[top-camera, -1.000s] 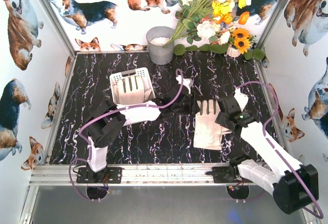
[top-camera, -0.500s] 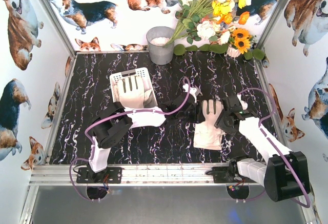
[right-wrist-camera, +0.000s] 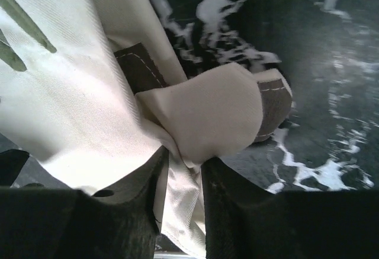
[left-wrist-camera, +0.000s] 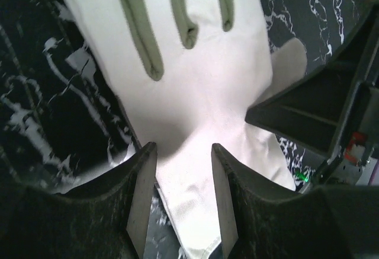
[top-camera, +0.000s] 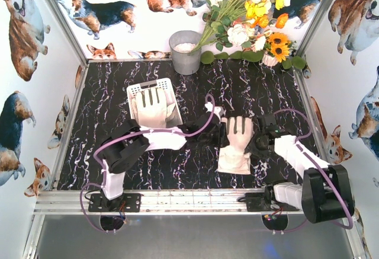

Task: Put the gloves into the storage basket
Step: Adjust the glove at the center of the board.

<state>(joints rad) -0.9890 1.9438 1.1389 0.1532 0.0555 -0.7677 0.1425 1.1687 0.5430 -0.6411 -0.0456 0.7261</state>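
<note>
Shifted left, loose glove (top-camera: 235,143) is gripped by right pincer, left pincer part open over it; basket (top-camera: 137,88) holds second glove (top-camera: 153,105).

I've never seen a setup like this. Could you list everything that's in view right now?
storage basket: one, white lattice, rear left of table
glove in basket: one visible, cream with grey strips, lying inside
gloves on table: a stack, count unclear, cream, centre right
bucket: one, grey metal, at back wall
flowers: one bunch, yellow, white, orange, back right
table: one, black marbled
walls: white, corgi print
left arm: white and black, reaching right
right arm: white and black, reaching left
left fingers: dark, part open above the stack
right fingers: dark, pinching a fold of the stack
</note>
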